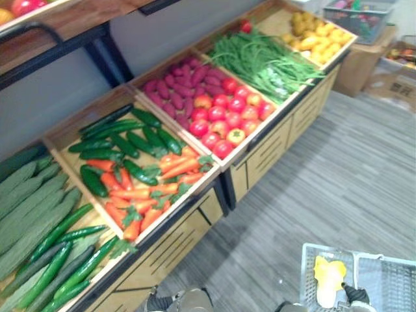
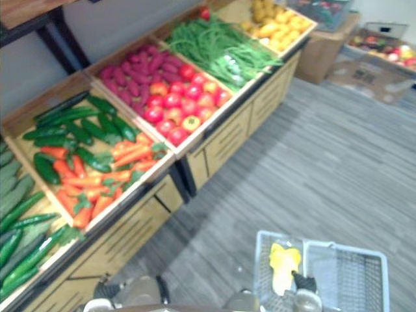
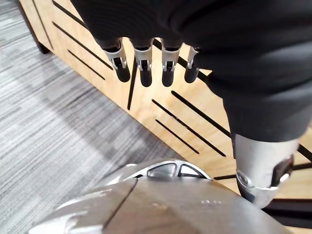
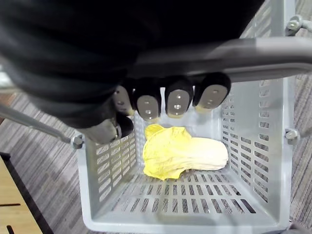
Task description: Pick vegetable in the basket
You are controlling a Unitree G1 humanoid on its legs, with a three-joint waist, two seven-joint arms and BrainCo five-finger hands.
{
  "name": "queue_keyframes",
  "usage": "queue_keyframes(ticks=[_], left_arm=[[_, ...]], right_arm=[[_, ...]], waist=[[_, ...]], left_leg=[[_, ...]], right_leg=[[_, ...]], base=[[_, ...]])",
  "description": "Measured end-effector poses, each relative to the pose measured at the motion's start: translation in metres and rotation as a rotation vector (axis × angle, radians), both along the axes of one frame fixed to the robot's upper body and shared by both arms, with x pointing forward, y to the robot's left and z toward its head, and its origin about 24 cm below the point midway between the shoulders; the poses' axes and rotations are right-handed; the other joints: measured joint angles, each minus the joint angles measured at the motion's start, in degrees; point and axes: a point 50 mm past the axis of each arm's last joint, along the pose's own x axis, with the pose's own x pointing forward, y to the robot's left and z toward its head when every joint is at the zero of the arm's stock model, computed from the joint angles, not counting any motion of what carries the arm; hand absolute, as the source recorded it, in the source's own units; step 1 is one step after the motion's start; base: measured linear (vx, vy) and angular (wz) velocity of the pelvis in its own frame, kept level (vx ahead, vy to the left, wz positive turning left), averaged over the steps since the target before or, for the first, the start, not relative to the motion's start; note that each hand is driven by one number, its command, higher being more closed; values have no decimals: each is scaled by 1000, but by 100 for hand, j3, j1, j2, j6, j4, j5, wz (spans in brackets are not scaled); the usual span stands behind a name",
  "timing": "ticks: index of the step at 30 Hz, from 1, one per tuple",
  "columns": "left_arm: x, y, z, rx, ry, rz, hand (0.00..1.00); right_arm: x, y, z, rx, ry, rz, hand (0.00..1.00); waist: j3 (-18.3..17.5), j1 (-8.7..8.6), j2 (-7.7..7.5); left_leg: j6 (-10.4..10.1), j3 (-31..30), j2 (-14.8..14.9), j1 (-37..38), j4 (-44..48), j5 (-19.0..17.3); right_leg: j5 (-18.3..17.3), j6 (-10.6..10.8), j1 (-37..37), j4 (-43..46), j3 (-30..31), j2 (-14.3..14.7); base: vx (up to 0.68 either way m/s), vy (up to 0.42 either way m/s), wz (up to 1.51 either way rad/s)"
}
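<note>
1. The grey slatted plastic basket (image 1: 383, 263) sits at the lower right of the frame. It contains one pale yellow leafy cabbage (image 4: 185, 156), lying on the basket floor.
2. The right hand (image 4: 161, 100) has its fingers curled round the grey bar handle (image 4: 253, 58) of the basket.
3. The left hand (image 3: 141, 63) hangs with straight fingers, holding nothing, beside the light wooden cabinet front (image 3: 146, 112).
4. The wooden display crate (image 1: 91, 107) at centre left holds dark green cucumbers (image 1: 123, 140) and orange carrots (image 1: 146, 195).
5. The upper centre holds purple sweet potatoes (image 1: 172, 81), red tomatoes (image 1: 224, 120) and long green beans (image 1: 260, 62).
</note>
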Motion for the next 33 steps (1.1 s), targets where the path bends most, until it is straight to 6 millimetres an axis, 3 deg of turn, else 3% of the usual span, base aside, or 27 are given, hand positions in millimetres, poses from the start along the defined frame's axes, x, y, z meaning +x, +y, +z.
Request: queue_keyframes(ticks=[1, 2, 3, 5, 8, 9, 10, 11, 12, 14, 16, 18, 20, 21, 23, 24, 25, 27, 30, 33], left_arm=[[0, 1, 0, 1, 7, -4, 0], [1, 1, 0, 4, 5, -9, 0], [4, 3, 1, 12, -2, -15, 0], [0, 6, 0, 15, 16, -11, 0], [-3, 7, -1, 24, 37, -22, 0], [-8, 5, -2, 19, 51, -21, 0], [-11, 2, -3, 10, 61, -17, 0], [-14, -1, -5, 0, 72, -15, 0], [-17, 2, -5, 7, 77, -15, 0], [-14, 9, -2, 26, 69, -16, 0], [-11, 18, 1, 56, 57, -15, 0], [-12, 20, 2, 56, 58, 5, 0], [-10, 21, 2, 50, 45, 36, 0], [-8, 23, 3, 49, 33, 56, 0], [-7, 28, 5, 52, 19, 99, 0], [-8, 34, 6, 57, 13, 146, 0], [-10, 29, 3, 37, 19, 176, 0], [-36, 14, -6, -31, 53, 323, 0], [-63, 8, -10, -59, 91, 462, 0], [-71, 13, -9, -51, 91, 546, 0]], right_arm=[[-1, 1, 0, 3, -3, -9, 100], [0, 3, -1, 7, -9, -12, 100], [3, 5, -1, 14, -17, -15, 100], [10, 10, -1, 26, -33, -10, 100], [16, 15, -1, 35, -45, 4, 100], [23, 16, 1, 30, -52, 28, 100], [23, 14, 2, 22, -50, 36, 100], [24, 14, 2, 24, -45, 46, 100], [26, 16, 2, 26, -56, 49, 100], [30, 16, 4, 18, -79, 55, 100], [31, 15, 5, 11, -90, 56, 100], [29, 15, 4, 15, -83, 48, 100], [23, 15, 1, 32, -72, 17, 100], [17, 15, -2, 49, -61, -27, 100], [8, 16, -6, 79, -46, -89, 100], [2, 18, -9, 106, -35, -140, 100], [0, 15, -9, 109, -32, -168, 100], [-6, 6, -8, 106, -25, -224, 100], [-22, 4, -12, 125, -2, -299, 100], [-35, 1, -13, 116, 15, -334, 100]], waist=[[-26, 0, -5], [-69, -11, 25], [-36, -46, -99], [-3, 44, -168], [-4, 92, -192], [9, 87, -189], [-16, 83, -74], [-14, 80, -30], [-15, 77, -77], [-25, 58, -114], [-25, 67, -175], [-61, 49, -240], [-77, 68, -250], [-97, 61, -266], [-204, 70, -449], [-228, 66, -527], [-225, 88, -407], [-334, 86, -27], [-372, 100, 89], [-403, 137, 42]], left_leg=[[300, 544, -100, 65, -360, -18], [320, 633, -205, 132, -540, -30], [373, 850, -360, 121, -787, -65], [604, 888, -488, 110, -938, -217], [732, 813, -678, 150, -948, -325], [764, 821, -656, 220, -964, -508], [742, 818, -599, 287, -1001, -705], [702, 821, -602, 431, -1115, -882], [701, 803, -680, 564, -1195, -904], [733, 635, -715, 646, -1260, -937], [655, 374, -707, 721, -1454, -826], [605, 157, -701, 725, -1490, -786], [443, -146, -643, 670, -1532, -683], [269, -414, -614, 527, -1551, -567], [121, -611, -636, 360, -1621, -390], [15, -776, -642, 298, -1773, -169], [-67, -834, -521, 350, -1970, -43], [-258, -740, 8, 586, -2522, 501], [-276, -577, 267, 964, -2637, 608], [-272, -421, 216, 1003, -2466, 608]], right_leg=[[51, 82, 49, -42, -118, 25], [75, 121, 77, -106, -153, 9], [117, 192, 109, -266, -222, 15], [207, 327, 178, -463, -301, 70], [215, 341, 333, -389, -303, -65], [213, 346, 294, -95, -265, -140], [208, 351, 255, 158, -233, -162], [193, 368, 69, 924, -31, -441], [248, 303, -273, 1906, 387, -834], [349, 287, -772, 2768, 1248, -996], [-15, 270, -919, 2732, 1534, -832], [-106, 203, -940, 2349, 1623, -770], [-96, 219, -1073, 1549, 2383, -523], [-19, 333, -1137, 860, 3111, -305], [155, 440, -1199, 284, 3544, -211], [179, 698, -1132, 57, 3463, -172], [176, 644, -1086, -2, 3321, -6], [231, 473, -827, -368, 3053, 606], [191, 337, -494, -506, 3034, 925], [155, 291, -409, -538, 3037, 847]], base=[[91, 202, 87], [86, 207, 95], [73, 187, 72], [41, 149, 46], [44, 118, 37], [32, 100, 9], [15, 135, -3], [18, 162, 0], [24, 181, 3], [51, 64, 32], [77, -37, 65], [74, -108, 59], [59, -231, 77], [35, -302, 88], [36, -409, 92], [41, -406, 76], [74, -367, 56], [108, -304, 9], [97, -186, -15], [74, -27, -8]])
